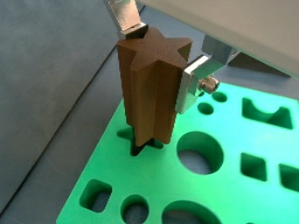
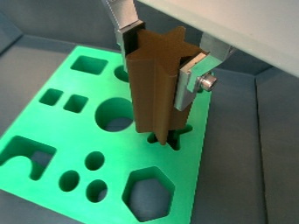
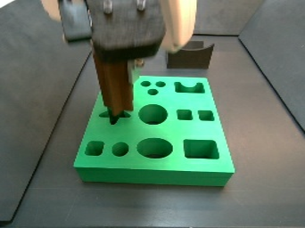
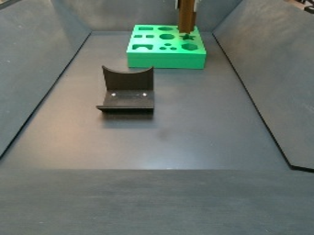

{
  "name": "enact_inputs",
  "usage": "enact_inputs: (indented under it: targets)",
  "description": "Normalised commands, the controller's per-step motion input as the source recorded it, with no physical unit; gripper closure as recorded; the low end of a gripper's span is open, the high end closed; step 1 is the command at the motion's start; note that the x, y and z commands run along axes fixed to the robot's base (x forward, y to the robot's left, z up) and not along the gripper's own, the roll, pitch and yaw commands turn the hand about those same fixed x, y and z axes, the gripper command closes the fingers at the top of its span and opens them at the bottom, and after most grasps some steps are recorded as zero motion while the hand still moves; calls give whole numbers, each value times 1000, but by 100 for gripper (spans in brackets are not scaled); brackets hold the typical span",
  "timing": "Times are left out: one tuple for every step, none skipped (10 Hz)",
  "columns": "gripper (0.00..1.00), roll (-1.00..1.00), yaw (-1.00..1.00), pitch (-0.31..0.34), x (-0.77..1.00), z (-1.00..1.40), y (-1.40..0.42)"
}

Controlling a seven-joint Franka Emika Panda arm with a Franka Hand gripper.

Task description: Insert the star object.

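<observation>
The star object [image 1: 146,87] is a tall brown peg with ridged sides and a star-shaped top. It also shows in the other wrist view [image 2: 152,87] and in both side views [image 3: 116,89] [image 4: 186,16]. My gripper [image 1: 162,54] [image 2: 160,57] is shut on its upper part, with a silver finger on each side. The peg stands upright with its lower end at the star-shaped hole [image 1: 142,147] [image 2: 166,140] near one edge of the green block [image 1: 233,131] [image 2: 47,131] [image 3: 155,160] [image 4: 166,55]. Most of the peg is above the block. How deep its tip sits is hidden.
The green block has several other holes: round, square, hexagonal and arched. The dark fixture with a curved notch [image 3: 191,55] [image 4: 125,90] stands on the grey floor apart from the block. Dark walls enclose the floor.
</observation>
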Motion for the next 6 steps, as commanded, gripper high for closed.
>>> enact_inputs:
  targets:
    - [100, 176, 71, 9, 0, -391, -20]
    - [100, 207, 194, 4, 0, -289, 0]
    - [100, 156, 314, -1, -94, -237, 0]
    - [100, 163, 389, -27, -126, -240, -23]
    - [100, 183, 454, -43, -186, -223, -71]
    - [100, 169, 503, -59, -217, -223, -43]
